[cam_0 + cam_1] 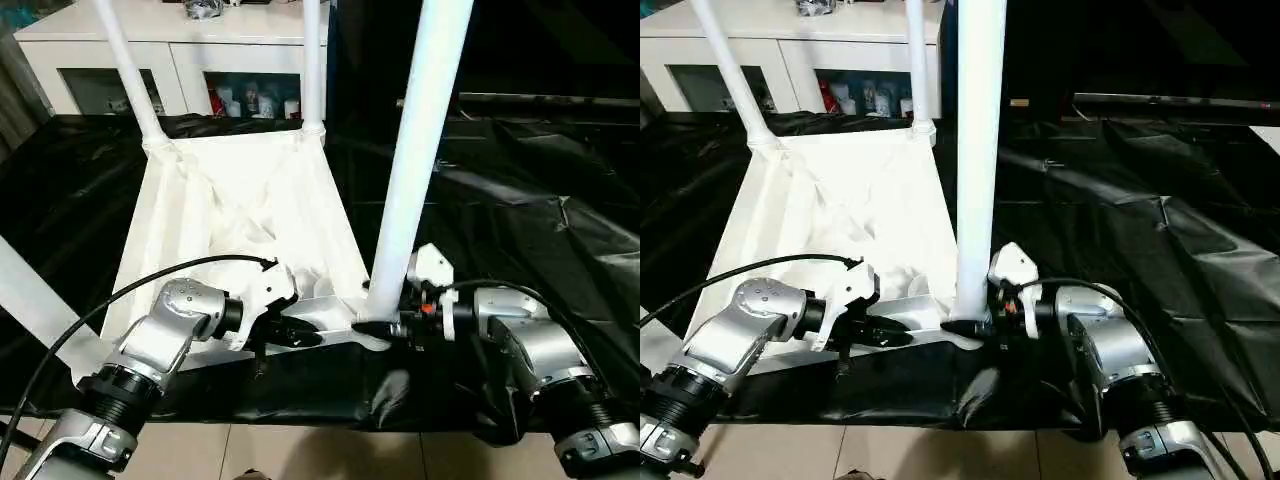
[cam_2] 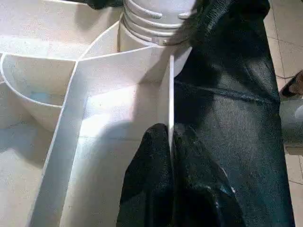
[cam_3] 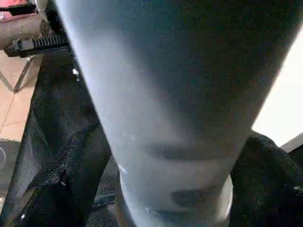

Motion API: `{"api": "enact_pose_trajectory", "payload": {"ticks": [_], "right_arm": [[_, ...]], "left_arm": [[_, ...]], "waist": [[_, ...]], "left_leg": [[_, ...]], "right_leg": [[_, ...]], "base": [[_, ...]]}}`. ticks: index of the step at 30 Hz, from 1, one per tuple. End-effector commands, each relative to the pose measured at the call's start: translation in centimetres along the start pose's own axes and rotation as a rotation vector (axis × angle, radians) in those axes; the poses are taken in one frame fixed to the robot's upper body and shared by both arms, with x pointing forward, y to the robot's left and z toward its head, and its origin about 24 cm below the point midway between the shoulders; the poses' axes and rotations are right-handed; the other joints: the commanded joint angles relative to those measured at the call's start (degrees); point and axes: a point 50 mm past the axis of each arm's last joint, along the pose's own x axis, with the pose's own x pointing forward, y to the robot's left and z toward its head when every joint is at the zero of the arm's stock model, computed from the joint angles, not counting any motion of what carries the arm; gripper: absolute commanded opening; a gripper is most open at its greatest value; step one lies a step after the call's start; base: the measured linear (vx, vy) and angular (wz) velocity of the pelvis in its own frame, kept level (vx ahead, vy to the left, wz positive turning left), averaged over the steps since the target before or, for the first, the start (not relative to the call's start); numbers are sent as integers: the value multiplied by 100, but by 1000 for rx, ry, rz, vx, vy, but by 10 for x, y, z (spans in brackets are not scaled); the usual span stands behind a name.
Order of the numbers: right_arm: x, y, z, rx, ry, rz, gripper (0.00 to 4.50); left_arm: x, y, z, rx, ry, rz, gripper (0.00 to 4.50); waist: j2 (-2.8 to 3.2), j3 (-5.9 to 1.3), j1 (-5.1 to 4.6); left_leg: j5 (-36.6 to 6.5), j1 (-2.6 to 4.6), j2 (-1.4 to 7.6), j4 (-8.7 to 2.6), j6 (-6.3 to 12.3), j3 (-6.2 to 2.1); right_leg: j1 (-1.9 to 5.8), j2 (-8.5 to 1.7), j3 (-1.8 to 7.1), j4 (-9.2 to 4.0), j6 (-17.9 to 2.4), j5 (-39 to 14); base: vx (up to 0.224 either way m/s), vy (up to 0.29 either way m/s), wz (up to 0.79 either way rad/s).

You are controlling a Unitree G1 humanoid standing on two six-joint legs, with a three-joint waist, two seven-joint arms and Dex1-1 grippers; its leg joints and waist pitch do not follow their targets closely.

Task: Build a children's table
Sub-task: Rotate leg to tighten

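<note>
Viewing across the black-draped surface [image 1: 560, 200], we label from left to right:
Tabletop [image 1: 240, 200]: lies upside down on the surface, ribbed underside up, legs standing in its corners.
Left pincer [image 1: 300, 337]: we see it clenched on the tabletop's near rim wall.
Near leg [image 1: 420, 150]: upright in the near right corner socket.
Right pincer [image 1: 375, 328]: open; its fingers sit at this leg's base.

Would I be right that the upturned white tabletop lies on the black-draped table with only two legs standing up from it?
Not quite: the left eye view shows four upright legs, two at the far corners and two at the near corners, on the upturned tabletop on the black-draped table.
</note>
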Motion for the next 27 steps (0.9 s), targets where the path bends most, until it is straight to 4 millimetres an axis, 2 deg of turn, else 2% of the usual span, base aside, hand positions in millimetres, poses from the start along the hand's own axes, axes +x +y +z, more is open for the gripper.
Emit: {"api": "enact_pose_trajectory", "payload": {"ticks": [1,4,8,10,11,13,14,18,22,27], "right_arm": [[-3,-1,4,-45,20,13,389],[-8,-2,1,-64,54,9,389],[-10,-5,1,-58,53,-5,389],[-10,-6,2,-52,49,-8,389],[-10,-6,2,-49,46,-10,362],[-9,-6,2,-42,39,-10,354],[-8,-6,2,-41,38,-9,352],[-7,-6,3,-36,34,-3,311],[-7,-5,1,-27,33,4,285],[-3,-2,-3,-12,31,-7,277]], "left_arm": [[4,-5,15,47,-54,-75,0],[4,-5,13,46,-50,-74,0],[4,-5,13,45,-48,-73,0],[4,-5,14,45,-49,-69,0],[4,-5,14,45,-49,-68,0],[3,-5,14,43,-50,-66,0],[3,-5,13,41,-50,-66,0],[2,-6,12,37,-48,-68,0],[3,-7,11,32,-50,-71,0],[5,-5,10,30,-50,-40,0]], "waist": [[-55,-357,-32],[-56,-365,-29],[-55,-361,-30],[-75,-363,-31],[-65,-364,-28],[-81,-364,-33],[-70,-363,-28],[-91,-367,-30],[-91,-368,-25],[-86,-368,-34]], "left_leg": [[-1436,159,240,-420,103,-105],[-1302,144,234,-402,166,-101],[-1350,149,237,-399,201,-103],[-1352,148,240,-400,198,-104],[-1343,151,242,-398,197,-106],[-1333,149,239,-397,206,-102],[-1327,146,239,-398,210,-105],[-1277,148,239,-390,230,-101],[-1240,147,238,-387,237,-101],[-1187,141,234,-380,255,-96]], "right_leg": [[212,-296,229,-367,-1250,-1183],[228,-294,223,-349,-1303,-1014],[225,-296,218,-361,-1311,-1138],[228,-294,216,-359,-1308,-1169],[224,-294,217,-355,-1313,-1151],[224,-288,216,-352,-1313,-1130],[226,-294,215,-351,-1315,-1147],[224,-289,214,-346,-1314,-1123],[226,-294,215,-340,-1307,-1130],[228,-289,215,-338,-1326,-1048]], "base": [[0,0,0],[0,0,0],[0,0,0],[0,0,0],[0,0,0],[0,0,0],[0,0,0],[0,0,0],[0,0,0],[0,0,0]]}}
